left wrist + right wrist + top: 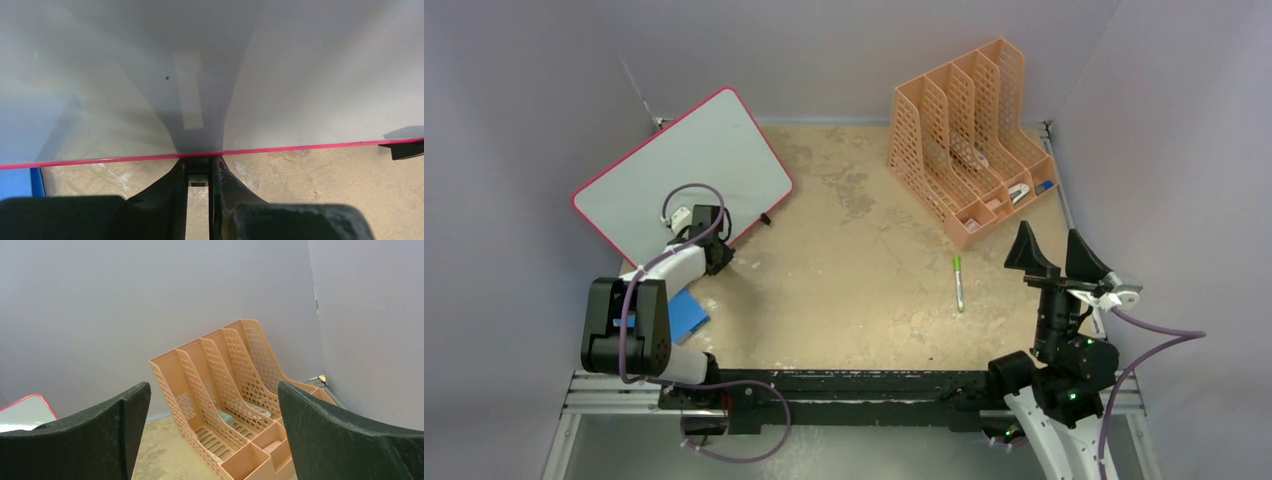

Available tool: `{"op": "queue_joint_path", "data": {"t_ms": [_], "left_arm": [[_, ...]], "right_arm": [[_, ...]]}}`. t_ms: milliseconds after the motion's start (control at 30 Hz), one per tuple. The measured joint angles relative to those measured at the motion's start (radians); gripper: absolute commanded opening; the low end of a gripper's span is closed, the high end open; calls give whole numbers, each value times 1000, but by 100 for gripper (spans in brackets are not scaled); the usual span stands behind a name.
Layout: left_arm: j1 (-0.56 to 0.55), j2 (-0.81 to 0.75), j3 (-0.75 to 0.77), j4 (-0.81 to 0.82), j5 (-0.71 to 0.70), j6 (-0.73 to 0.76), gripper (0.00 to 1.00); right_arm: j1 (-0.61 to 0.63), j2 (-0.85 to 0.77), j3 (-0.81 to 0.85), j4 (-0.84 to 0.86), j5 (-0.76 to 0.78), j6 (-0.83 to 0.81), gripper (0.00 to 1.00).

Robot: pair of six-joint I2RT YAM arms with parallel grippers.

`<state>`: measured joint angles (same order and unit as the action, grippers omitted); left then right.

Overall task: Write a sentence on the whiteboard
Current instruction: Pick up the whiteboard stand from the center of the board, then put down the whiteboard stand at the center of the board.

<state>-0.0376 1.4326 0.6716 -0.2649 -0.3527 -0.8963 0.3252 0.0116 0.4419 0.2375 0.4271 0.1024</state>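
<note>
The top view shows the whiteboard (674, 170) lying askew at the far left of the worn sandy table (854, 260), with the left gripper (707, 232) at its near rim. Only the left wrist view gives the detail. There the fingers (172, 185) are drawn nearly together on a small dark piece at the pink rim, the board face mirrors them, and one dark speck (166, 78) sits on the white surface. A black foot (405, 149) projects from the same rim to the right. A blue pad (689, 312) lies just near of the whiteboard, partly under the left arm. Well right of the whiteboard a green marker (958, 282) lies alone on the table. An orange slotted file organizer (972, 140) stands farther right against the back wall; the items in its front trays are too small to identify. The right gripper (1056, 252) hangs raised beyond the marker, fingers spread wide and holding nothing. Its wrist view frames the organizer between them and catches one whiteboard corner.
</note>
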Motion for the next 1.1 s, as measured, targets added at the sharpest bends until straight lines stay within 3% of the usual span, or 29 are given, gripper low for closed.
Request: {"op": "queue_joint_path", "data": {"t_ms": [400,767,1100], "left_arm": [[-87,2,0,7,41,27,0],[-323,-12,0,-30,66,13,0],[-510,-19,8,-83,22,-89,0]], "right_arm": [[0,0,0,0,0,-2,99],[0,0,0,0,0,-6,99],[0,0,0,0,0,-10,99]]}}
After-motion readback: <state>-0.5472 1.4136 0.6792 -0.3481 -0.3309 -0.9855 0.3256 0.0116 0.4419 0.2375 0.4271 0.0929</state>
